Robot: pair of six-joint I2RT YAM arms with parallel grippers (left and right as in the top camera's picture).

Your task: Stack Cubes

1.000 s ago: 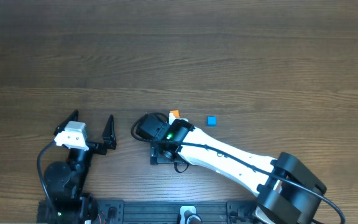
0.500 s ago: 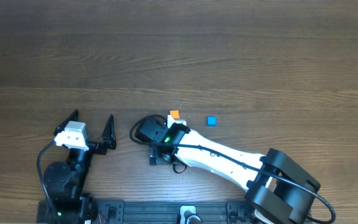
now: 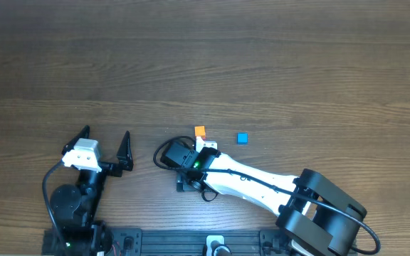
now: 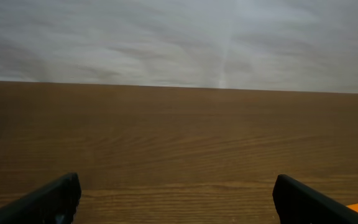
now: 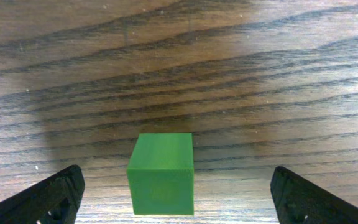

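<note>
Right gripper (image 5: pixel 178 200) spread wide over the green cube (image 5: pixel 161 174).
The cube sits on the wooden table (image 5: pixel 229 74) between my jaws, touching neither; the orange cube (image 3: pixel 200 131) lies near it.

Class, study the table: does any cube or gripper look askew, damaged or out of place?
Nothing stands out. The orange cube and blue cube sit flat and apart on the wooden table; the green cube sits flat, centred before the open right gripper. No cube is stacked yet.
</note>
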